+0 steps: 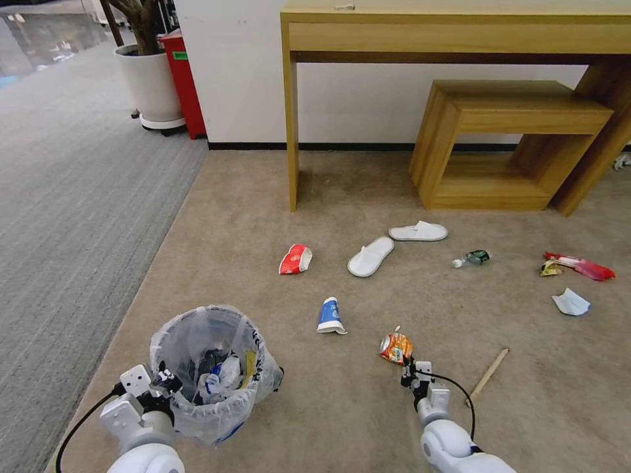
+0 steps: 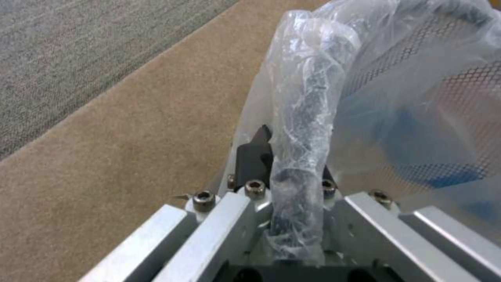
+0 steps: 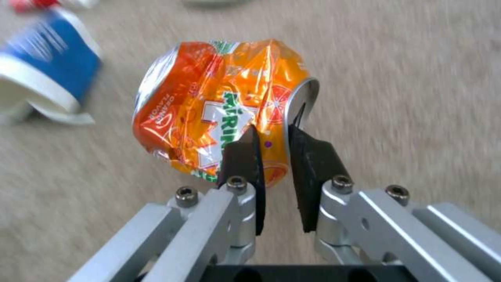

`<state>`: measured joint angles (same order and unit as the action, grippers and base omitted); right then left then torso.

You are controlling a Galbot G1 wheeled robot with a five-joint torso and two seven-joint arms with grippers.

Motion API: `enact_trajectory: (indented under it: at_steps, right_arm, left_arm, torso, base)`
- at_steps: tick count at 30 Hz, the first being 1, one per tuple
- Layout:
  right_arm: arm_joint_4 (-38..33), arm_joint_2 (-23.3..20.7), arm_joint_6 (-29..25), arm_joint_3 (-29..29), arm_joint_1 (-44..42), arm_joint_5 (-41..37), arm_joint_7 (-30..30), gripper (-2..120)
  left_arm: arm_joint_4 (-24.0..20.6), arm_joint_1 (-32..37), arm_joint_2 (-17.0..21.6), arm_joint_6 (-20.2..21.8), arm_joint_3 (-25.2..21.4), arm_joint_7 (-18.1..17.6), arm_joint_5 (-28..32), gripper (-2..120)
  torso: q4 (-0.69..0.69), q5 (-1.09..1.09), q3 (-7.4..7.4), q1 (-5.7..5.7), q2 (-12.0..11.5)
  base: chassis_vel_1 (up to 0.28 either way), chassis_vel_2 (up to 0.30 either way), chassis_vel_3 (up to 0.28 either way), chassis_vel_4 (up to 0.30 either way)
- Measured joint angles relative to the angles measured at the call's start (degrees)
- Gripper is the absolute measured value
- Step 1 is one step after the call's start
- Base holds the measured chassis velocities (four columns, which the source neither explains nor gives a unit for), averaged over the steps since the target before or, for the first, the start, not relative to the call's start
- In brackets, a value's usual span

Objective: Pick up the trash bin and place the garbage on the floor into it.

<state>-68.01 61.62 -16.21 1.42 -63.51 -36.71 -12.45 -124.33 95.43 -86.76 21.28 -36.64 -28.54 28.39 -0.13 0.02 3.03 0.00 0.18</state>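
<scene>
Meanwhile, left end effector (image 1: 164, 383) clamped on trash bin (image 1: 209, 368) rim, right end effector (image 1: 409, 369) pinching orange can (image 1: 396, 347) beside blue cup (image 1: 330, 316).

Count: two slippers (image 1: 396, 244), two cups (image 1: 313, 287), one can (image 1: 396, 347), one bottle (image 1: 471, 259), one stick (image 1: 488, 375), one bin (image 1: 209, 372).

Far ahead of my grippers a long wooden desk (image 1: 460, 33) stands against the white wall (image 1: 230, 66), a low wooden stool (image 1: 513, 141) tucked beneath it. Well off beyond my left gripper, grey striped carpet (image 1: 72, 197) runs up to a white planter (image 1: 150, 82) and a red box (image 1: 184, 82).
</scene>
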Motion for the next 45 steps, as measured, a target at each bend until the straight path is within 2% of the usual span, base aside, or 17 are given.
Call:
enact_trajectory:
  at_steps: [5, 6, 9, 11, 12, 13, 14, 17, 22, 25, 31, 33, 34, 36, 37, 40, 45]
  right_arm:
    - [-4.8, -3.2, -6.7, -1.7, -2.1, -0.8, 9.2, 11]
    - [-4.8, -3.2, -6.7, -1.7, -2.1, -0.8, 9.2, 11]
    - [-9.7, -5.7, -11.3, -2.0, -3.6, -2.9, 17.1, 11]
    - [-10.0, -5.9, -11.5, -2.0, -3.7, -3.1, 17.6, 11]
    - [-14.3, -7.7, -13.7, -2.1, -4.9, -6.1, 23.3, 11]
    - [-16.1, -8.4, -14.3, -2.1, -5.3, -7.1, 25.4, 11]
    - [-16.1, -8.4, -14.3, -2.1, -5.3, -7.1, 25.4, 11]
    - [-24.4, -11.5, -15.5, -2.1, -5.5, -11.1, 33.0, 11]
    - [-32.3, -14.8, -15.4, -0.8, -3.8, -14.1, 37.4, 11]
    - [-38.0, -19.3, -14.8, 2.1, -0.6, -16.5, 40.7, 11]
    - [-41.6, -26.0, -13.9, 7.6, 4.7, -18.4, 43.3, 11]
    - [-42.5, -29.4, -13.5, 12.4, 9.0, -19.5, 43.4, 11]
    - [-42.5, -29.4, -13.5, 12.4, 9.0, -19.5, 43.4, 11]
    - [-43.0, -31.6, -12.8, 17.2, 13.9, -20.1, 42.4, 11]
    - [-43.0, -31.6, -12.8, 17.2, 13.9, -20.1, 42.4, 11]
    - [-43.6, -33.1, -11.6, 24.9, 22.5, -20.7, 39.3, 11]
    - [-43.3, -32.0, -9.3, 31.7, 28.5, -20.7, 34.0, 11]
  left_arm:
    - [0.2, 0.0, -0.3, 0.0, 0.1, 0.0, -0.2, 0]
    - [0.2, 0.0, -0.3, 0.0, 0.1, 0.0, -0.2, 0]
    - [0.3, 0.0, -0.6, 0.0, 0.3, 0.0, -0.6, 0]
    - [0.3, 0.0, -0.6, 0.0, 0.3, 0.0, -0.7, 0]
    - [0.4, 0.1, -0.8, 0.0, 0.4, 0.0, -1.0, 0]
    - [0.4, 0.1, -0.9, 0.0, 0.5, 0.0, -1.1, 0]
    - [0.4, 0.1, -0.9, 0.0, 0.5, 0.0, -1.1, 0]
    - [0.3, 0.3, -1.3, 0.0, 0.7, 0.1, -1.6, 0]
    - [-0.1, 0.4, -1.7, 0.0, 1.0, 0.1, -2.2, 0]
    - [-0.5, 0.6, -2.3, 0.1, 1.3, 0.2, -2.8, 0]
    - [-0.8, 0.6, -3.1, 0.2, 1.6, 0.3, -3.6, 0]
    - [-1.0, 0.6, -3.7, 0.3, 2.1, 0.5, -4.3, 0]
    - [-1.0, 0.6, -3.7, 0.3, 2.1, 0.5, -4.3, 0]
    - [-1.4, 0.7, -4.4, 0.3, 2.7, 0.8, -5.1, 0]
    - [-1.4, 0.7, -4.4, 0.3, 2.7, 0.8, -5.1, 0]
    - [-2.0, 0.9, -5.1, 0.3, 3.4, 1.1, -6.0, 0]
    - [-3.1, 1.0, -5.4, 0.4, 3.7, 1.4, -6.7, 0]
  torso:
    - [0.0, -0.01, 0.0, 0.0, 0.0]
    - [0.0, -0.01, 0.0, 0.0, 0.0]
    - [0.0, -0.01, 0.0, 0.0, 0.0]
    - [0.0, -0.01, 0.0, 0.0, 0.0]
    - [0.0, -0.02, -0.01, 0.0, 0.0]
    - [-0.01, -0.02, 0.0, 0.0, 0.0]
    - [-0.01, -0.02, 0.0, 0.0, 0.0]
    - [0.0, -0.02, 0.0, 0.0, 0.0]
    - [0.0, -0.02, -0.01, 0.0, 0.0]
    - [0.01, -0.01, -0.01, 0.0, 0.0]
    - [0.0, -0.01, -0.01, 0.0, 0.0]
    - [0.0, -0.02, -0.01, 0.0, 0.0]
    - [0.0, -0.02, -0.01, 0.0, 0.0]
    - [-0.01, -0.01, -0.01, 0.0, 0.0]
    - [-0.01, -0.01, -0.01, 0.0, 0.0]
    - [0.01, -0.02, -0.01, 0.0, 0.0]
    - [0.0, -0.02, -0.01, 0.0, 0.0]
  base:
    - [0.0, 0.0, 0.0, 0.0]
    - [0.0, 0.0, 0.0, 0.0]
    - [0.0, 0.0, 0.0, 0.0]
    - [0.0, 0.0, 0.0, 0.0]
    - [0.0, 0.0, 0.0, 0.0]
    - [0.0, 0.0, 0.0, 0.0]
    - [0.0, 0.0, 0.0, 0.0]
    - [0.0, 0.0, 0.0, 0.0]
    - [0.0, 0.0, 0.0, 0.0]
    - [0.0, 0.0, 0.0, 0.0]
    - [0.0, 0.0, 0.0, 0.0]
    - [0.0, 0.0, 0.0, 0.0]
    - [0.0, 0.0, 0.0, 0.0]
    - [0.0, 0.0, 0.0, 0.0]
    - [0.0, 0.0, 0.0, 0.0]
    - [0.0, 0.0, 0.0, 0.0]
    - [0.0, 0.0, 0.0, 0.0]
